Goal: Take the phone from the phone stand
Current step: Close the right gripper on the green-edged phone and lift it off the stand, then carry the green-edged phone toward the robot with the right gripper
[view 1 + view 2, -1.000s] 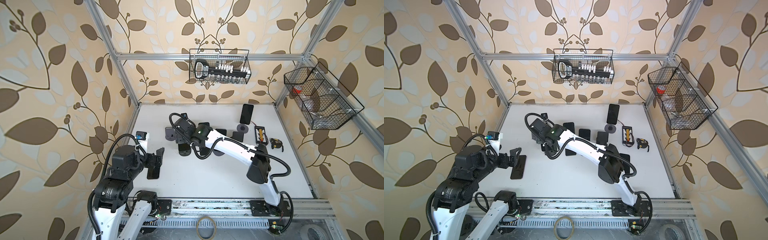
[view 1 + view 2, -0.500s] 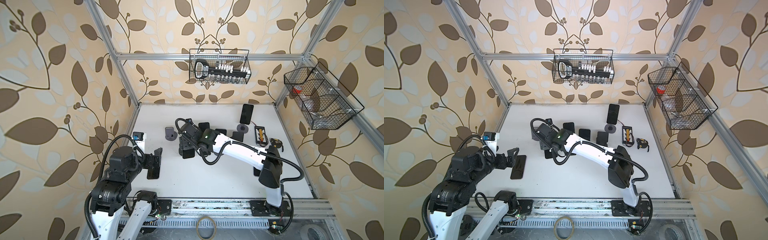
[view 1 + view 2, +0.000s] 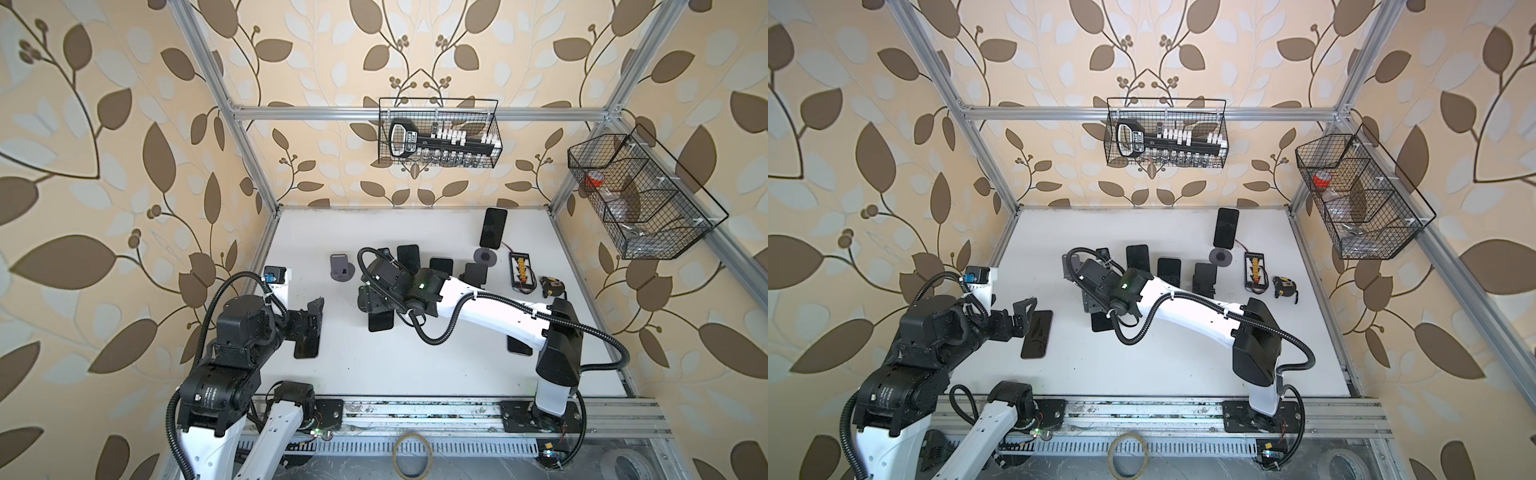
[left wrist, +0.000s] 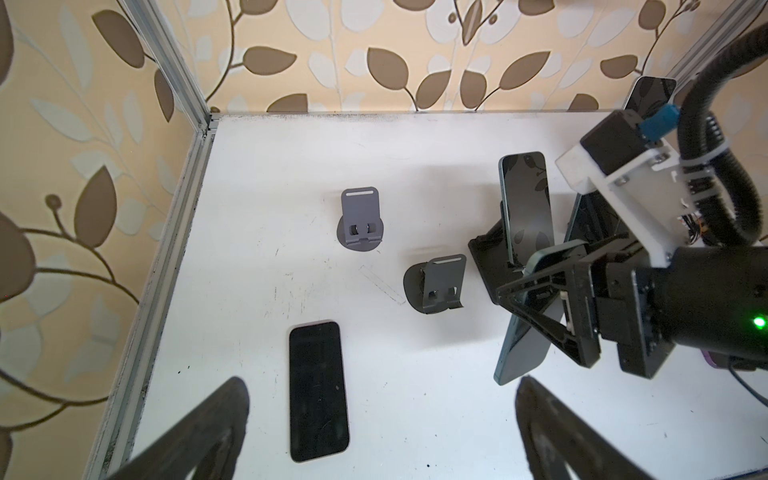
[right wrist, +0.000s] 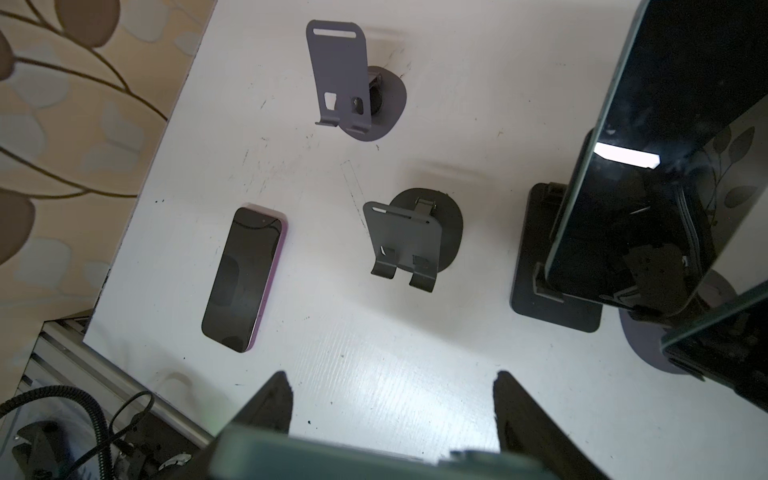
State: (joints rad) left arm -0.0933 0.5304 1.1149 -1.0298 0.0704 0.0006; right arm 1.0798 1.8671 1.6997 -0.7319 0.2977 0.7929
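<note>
1. Currently, the left gripper [image 3: 1022, 318] is hovering at the near left with its jaws spread wide, beside a flat phone [image 4: 318, 390] lying on the table [image 4: 415, 166].
2. Just right of it, a grey stand [image 4: 436, 282] is standing empty.
3. Further right, the right gripper [image 4: 540, 303] is pinching the teal phone [image 4: 519, 345], holding it tilted and clear of that stand.
4. Lift-out is looking done; the next move is calling for lowering the phone flat onto bare table, then releasing.
</note>
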